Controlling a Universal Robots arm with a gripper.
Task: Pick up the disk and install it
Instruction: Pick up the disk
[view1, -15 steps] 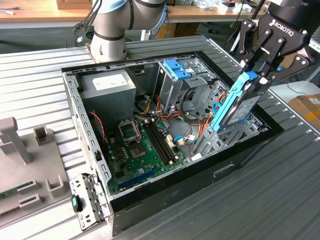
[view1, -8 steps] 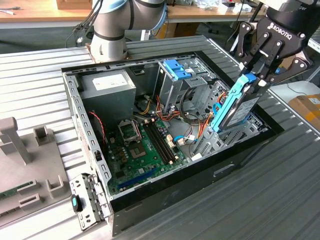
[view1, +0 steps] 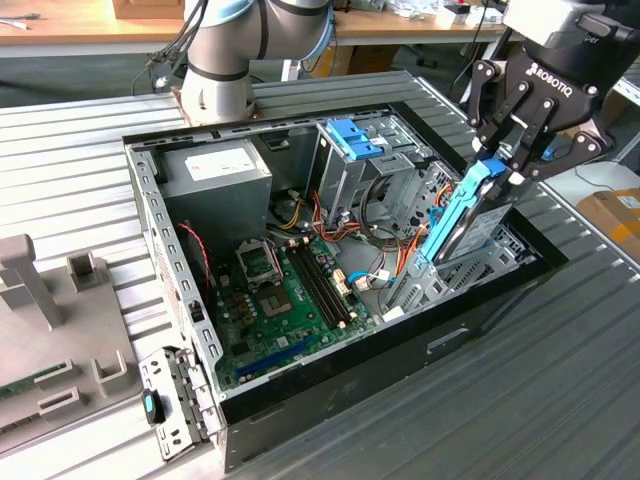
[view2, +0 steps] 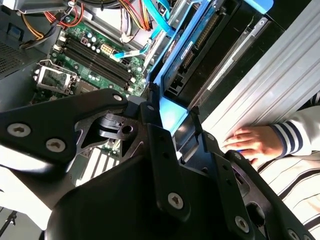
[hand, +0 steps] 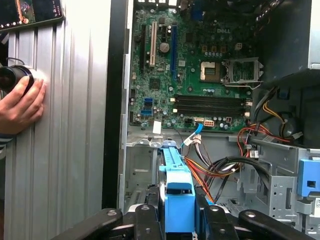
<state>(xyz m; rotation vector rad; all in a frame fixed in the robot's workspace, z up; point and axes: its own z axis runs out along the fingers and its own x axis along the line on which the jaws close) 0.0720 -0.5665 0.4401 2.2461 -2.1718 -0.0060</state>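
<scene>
Grip looks solid: claw (view1: 503, 165) is closed tight on the top end of the disk (view1: 462, 225), pinching its blue frame. Disk is tilted, lower end already down inside the case (view1: 450, 335), at the corner on the exterior view's right. I'd keep it square to the case wall and go gently, no forcing. Orange cables (hand: 200, 172) bunch just beside it and could snag. Somebody's hand (hand: 22, 102) rests on the table (hand: 75, 125) near the case.

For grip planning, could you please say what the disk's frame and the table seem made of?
The disk has a frame of what looks like glossy bright-blue moulded plastic. The table seems ribbed bare metal, probably aluminium, given its dull grey sheen.
</scene>
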